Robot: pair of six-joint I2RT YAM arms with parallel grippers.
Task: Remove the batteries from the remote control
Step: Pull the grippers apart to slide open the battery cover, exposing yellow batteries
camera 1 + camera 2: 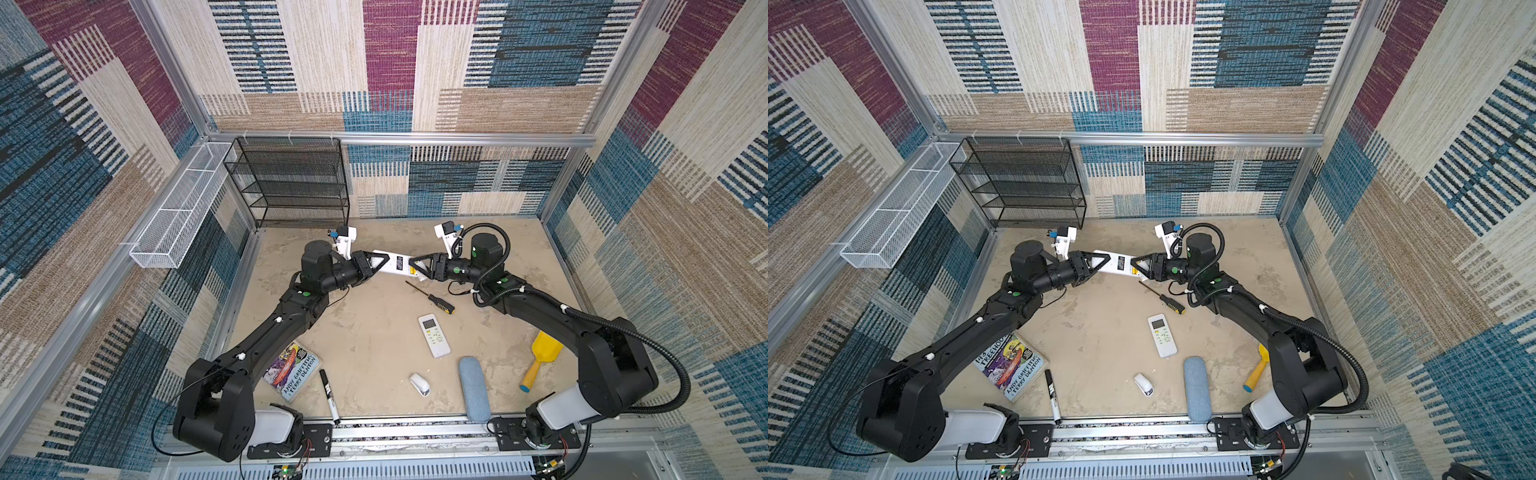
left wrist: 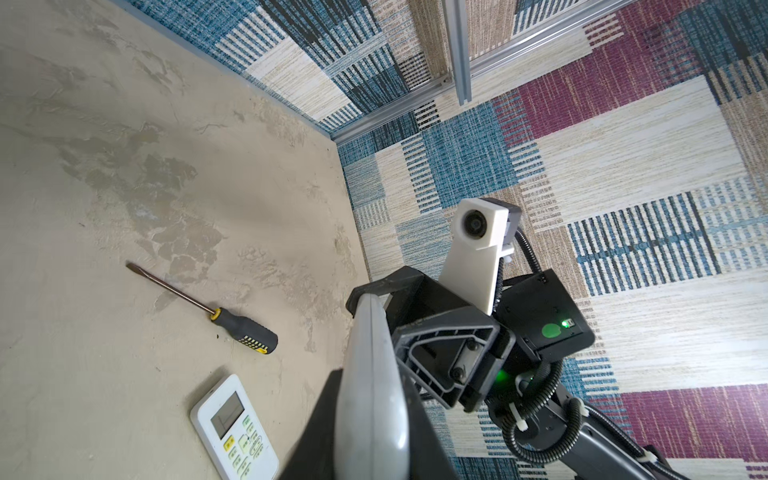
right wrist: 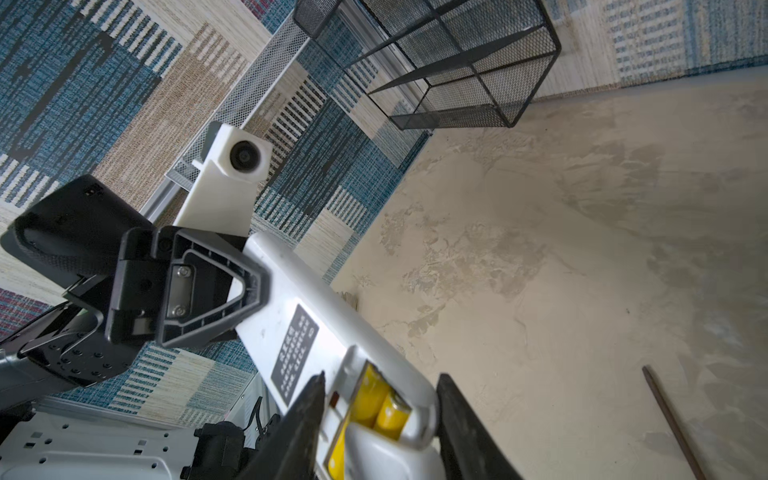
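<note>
White second remote control (image 1: 434,340) lies face up on the desk (image 1: 365,316), just nearer than the screwdriver (image 1: 432,300), apparently untouched. Beyond the screwdriver, raised off the desk: one remote control (image 1: 397,266), compartment open, two yellow batteries (image 3: 388,415) inside, none out yet. Left claw (image 1: 384,261) clamps its plain end; right claw (image 1: 413,262) brackets the battery end, grip unclear. Green cells: none seen. Remotes: two; screwdriver: one.

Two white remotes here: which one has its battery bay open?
The lifted remote, gripped by the left tool, other end inside the right tool: back up, yellow batteries exposed. The second remote lies face up on the table, buttons showing.
</note>
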